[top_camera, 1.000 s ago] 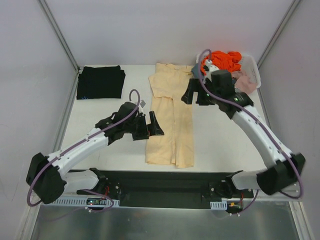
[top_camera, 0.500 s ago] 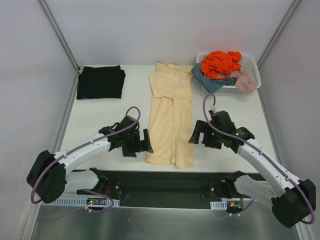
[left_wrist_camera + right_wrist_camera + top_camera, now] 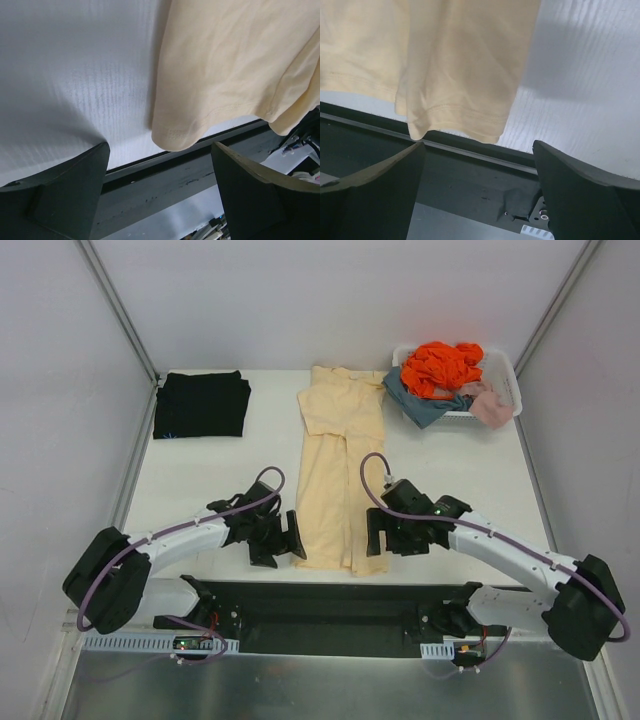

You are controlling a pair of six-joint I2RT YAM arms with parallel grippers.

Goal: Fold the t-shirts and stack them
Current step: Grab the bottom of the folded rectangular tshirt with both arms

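Observation:
The pale cream-yellow t-shirt (image 3: 342, 470) lies folded into a long strip down the table's middle, its hem at the near edge. The black t-shirt (image 3: 201, 404) lies folded at the back left. My left gripper (image 3: 283, 541) is open and empty beside the hem's left corner (image 3: 175, 137). My right gripper (image 3: 385, 534) is open and empty at the hem's right corner (image 3: 470, 125). In both wrist views the hem lies just ahead of the open jaws, between the fingers and untouched.
A white slotted basket (image 3: 505, 370) at the back right holds orange, blue-grey and pink clothes. The table's near edge and a black rail (image 3: 330, 602) run just below the hem. Grey walls close both sides.
Both arms have drawn back toward the near edge. The right gripper came from near the basket to the hem's right corner; the left came down to the hem's left corner. The shirts have not moved.

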